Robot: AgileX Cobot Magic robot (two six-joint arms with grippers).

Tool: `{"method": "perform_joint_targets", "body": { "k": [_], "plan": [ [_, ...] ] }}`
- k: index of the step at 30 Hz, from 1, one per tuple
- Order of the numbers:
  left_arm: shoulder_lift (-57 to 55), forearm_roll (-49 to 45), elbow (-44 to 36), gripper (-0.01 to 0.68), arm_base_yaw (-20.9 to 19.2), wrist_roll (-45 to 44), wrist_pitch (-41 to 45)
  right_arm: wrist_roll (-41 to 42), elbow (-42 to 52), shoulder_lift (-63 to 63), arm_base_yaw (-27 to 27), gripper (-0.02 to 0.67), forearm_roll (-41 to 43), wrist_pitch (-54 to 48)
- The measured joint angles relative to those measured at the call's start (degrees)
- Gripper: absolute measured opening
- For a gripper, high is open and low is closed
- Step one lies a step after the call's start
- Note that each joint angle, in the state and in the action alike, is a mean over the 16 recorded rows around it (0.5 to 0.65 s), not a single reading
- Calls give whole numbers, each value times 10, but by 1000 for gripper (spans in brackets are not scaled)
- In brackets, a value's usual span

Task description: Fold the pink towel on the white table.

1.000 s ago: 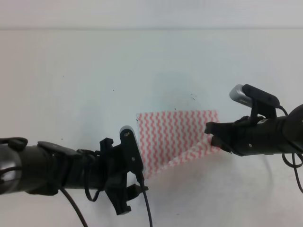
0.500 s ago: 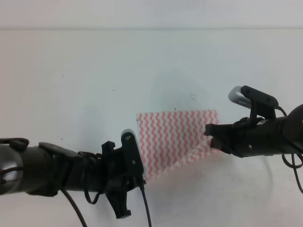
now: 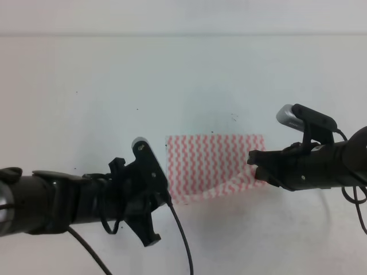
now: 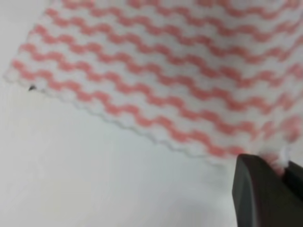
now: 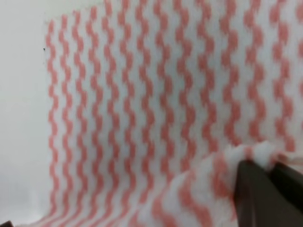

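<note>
The pink towel (image 3: 212, 163) lies on the white table (image 3: 86, 74) just right of centre, its far edge flat and its near edge lifted. My left gripper (image 3: 165, 195) is at the towel's near left corner, shut on it. In the left wrist view the towel (image 4: 189, 61) fills the top, and a bit of its hem sits pinched in the left gripper (image 4: 284, 165). My right gripper (image 3: 256, 166) is shut on the near right corner. In the right wrist view the towel (image 5: 142, 104) bunches up where the right gripper (image 5: 272, 168) holds it.
Both dark arms reach in from opposite sides, the left arm (image 3: 63, 200) and the right arm (image 3: 327, 163), with cables hanging below them. The table's far edge (image 3: 183, 35) meets a pale wall. A few tiny dark specks (image 3: 234, 117) dot the surface.
My left gripper has moved up and to the left with its corner of the towel. The near edge, slanted before, now runs flatter. The right gripper has barely moved.
</note>
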State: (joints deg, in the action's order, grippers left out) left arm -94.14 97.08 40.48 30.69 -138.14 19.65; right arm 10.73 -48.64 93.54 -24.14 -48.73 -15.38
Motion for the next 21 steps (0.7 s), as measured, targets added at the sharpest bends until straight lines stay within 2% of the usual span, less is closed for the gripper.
{"method": "perform_joint_targets", "body": {
  "k": [21],
  "plan": [
    [-56, 27, 85, -4, 0, 54, -31, 0, -2, 2, 0, -16, -6, 41]
  ]
}}
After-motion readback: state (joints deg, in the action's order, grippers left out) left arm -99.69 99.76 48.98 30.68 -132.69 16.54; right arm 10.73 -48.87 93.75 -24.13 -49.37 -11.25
